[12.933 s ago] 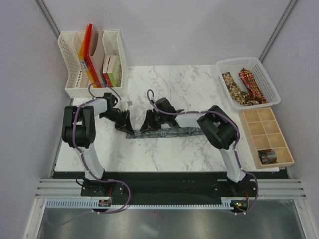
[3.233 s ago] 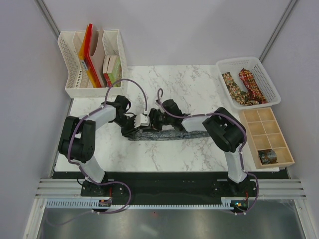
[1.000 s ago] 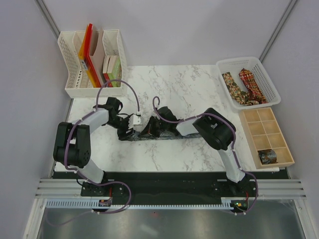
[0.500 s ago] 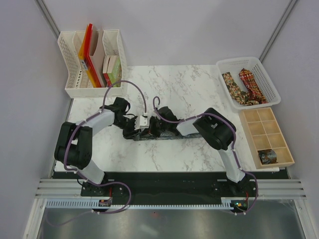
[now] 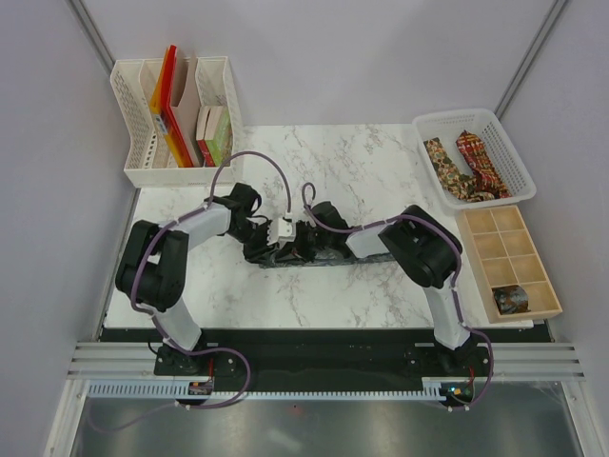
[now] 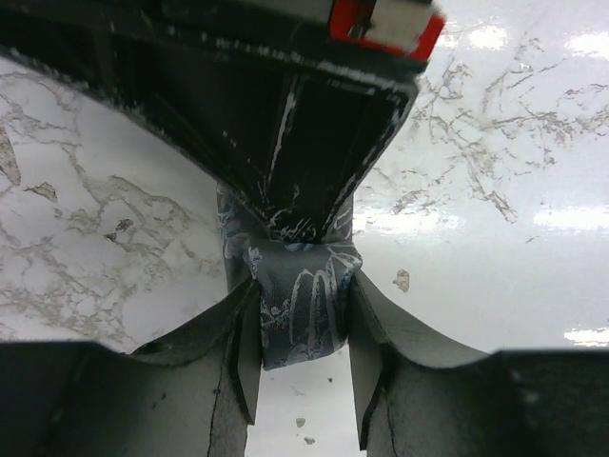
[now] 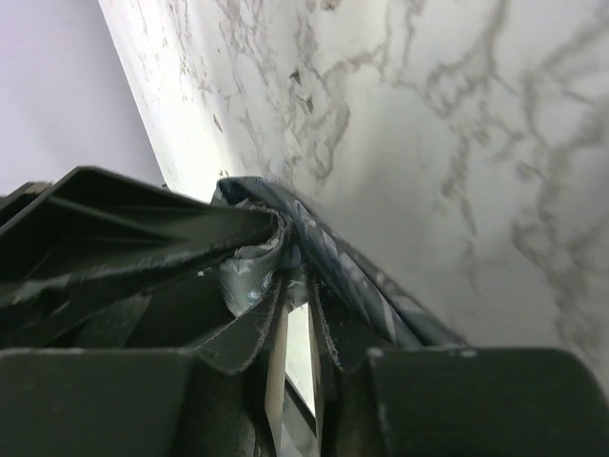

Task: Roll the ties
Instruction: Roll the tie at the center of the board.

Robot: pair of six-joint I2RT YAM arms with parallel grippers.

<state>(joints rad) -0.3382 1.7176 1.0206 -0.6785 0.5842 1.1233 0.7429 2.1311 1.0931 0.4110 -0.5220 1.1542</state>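
Note:
The dark grey-green tie point(image 5: 333, 257) lies flat across the marble table, and its left end is wound into a small roll point(image 5: 283, 251). My left gripper point(image 5: 269, 246) is shut on that roll from the left. In the left wrist view the roll point(image 6: 297, 324) sits squeezed between my fingers point(image 6: 240, 324). My right gripper point(image 5: 297, 243) meets it from the right and is shut on the tie's fabric point(image 7: 249, 276) at the roll. The brown-gold tie point(image 5: 440, 162) and the red tie point(image 5: 479, 160) lie in a white basket point(image 5: 473, 119).
A white file organiser point(image 5: 133, 114) with coloured folders stands at the back left. A wooden compartment box point(image 5: 490, 248) at the right edge holds a rolled dark tie point(image 5: 511, 299). The two grippers are almost touching each other.
The left gripper has moved slightly right along the tie and the right gripper a little toward the front, with the roll between them. The flat part of the tie is shorter than before.

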